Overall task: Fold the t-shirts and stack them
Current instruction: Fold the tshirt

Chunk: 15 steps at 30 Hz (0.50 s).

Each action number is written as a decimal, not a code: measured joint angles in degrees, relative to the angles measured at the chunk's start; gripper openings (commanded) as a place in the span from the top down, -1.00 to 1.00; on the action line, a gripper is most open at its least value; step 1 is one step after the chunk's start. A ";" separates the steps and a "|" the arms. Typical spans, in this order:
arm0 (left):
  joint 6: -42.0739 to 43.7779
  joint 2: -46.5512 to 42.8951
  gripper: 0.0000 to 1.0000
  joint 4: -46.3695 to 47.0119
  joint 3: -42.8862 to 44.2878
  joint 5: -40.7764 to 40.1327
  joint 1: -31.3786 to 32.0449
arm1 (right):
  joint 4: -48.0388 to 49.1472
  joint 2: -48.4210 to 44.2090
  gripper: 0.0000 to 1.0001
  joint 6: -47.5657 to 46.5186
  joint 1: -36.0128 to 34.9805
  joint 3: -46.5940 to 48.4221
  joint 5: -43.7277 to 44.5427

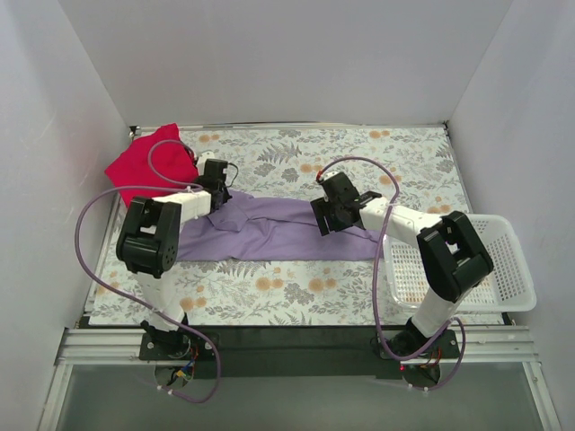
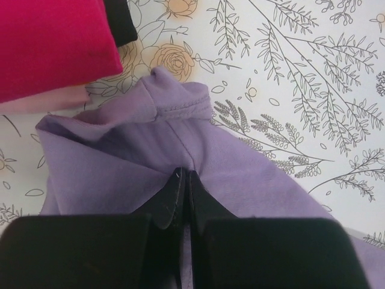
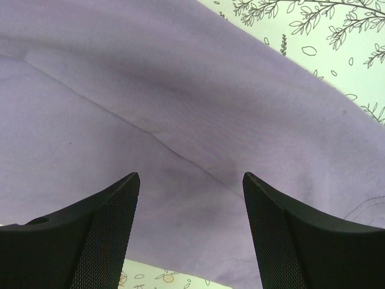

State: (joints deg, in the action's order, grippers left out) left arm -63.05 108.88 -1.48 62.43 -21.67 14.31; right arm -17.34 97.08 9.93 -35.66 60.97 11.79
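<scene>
Lavender t-shirt (image 1: 269,235) lies rumpled in a long band across the floral tabletop (image 1: 377,148), with its long axis running from 9 to 3 o'clock. Left gripper (image 2: 182,178) is at the 9 o'clock end, jaws shut on a tented ridge of the soft knit, just short of a stitched hem. Right gripper (image 3: 189,180) stands over the 3 o'clock part, jaws wide apart and holding nothing (smooth cloth lies directly beneath). Red t-shirt (image 1: 148,166) lies folded at 10 o'clock, near the left jaws.

This is a laboratory robot test cell. Plain white panel walls (image 1: 269,63) enclose a floral-printed tabletop (image 1: 287,292). An aluminium extrusion rail (image 1: 99,346) runs along its near edge.
</scene>
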 measured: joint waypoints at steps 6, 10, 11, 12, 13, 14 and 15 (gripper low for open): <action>-0.28 -3.78 0.98 -0.37 -2.89 -0.31 0.00 | 0.24 0.26 -0.27 0.33 0.00 -0.55 0.04; -0.46 -7.32 0.79 -0.24 -4.87 0.02 0.00 | 0.61 0.50 -0.27 0.37 0.00 -0.83 0.04; -0.46 -8.07 0.78 -0.20 -5.25 0.11 0.00 | 0.72 0.70 -0.27 0.37 0.00 -0.83 0.04; -0.55 -8.68 0.78 -0.04 -5.55 0.24 0.00 | 0.87 0.96 -0.27 0.37 0.00 -0.83 0.07; -0.59 -9.20 0.78 0.00 -5.84 0.33 0.00 | 0.90 1.33 -0.27 0.37 0.00 -0.81 0.07; -0.61 -9.62 0.79 0.07 -6.08 0.42 0.00 | 0.90 1.75 -0.28 0.37 0.00 -0.81 0.07; -0.63 -10.10 0.81 0.26 -6.58 0.48 0.00 | 0.92 2.21 -0.27 0.37 0.00 -0.81 0.09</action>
State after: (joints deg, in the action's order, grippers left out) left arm -63.68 98.78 -1.21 55.86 -21.19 14.31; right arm -16.43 99.29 10.31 -35.66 60.16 11.88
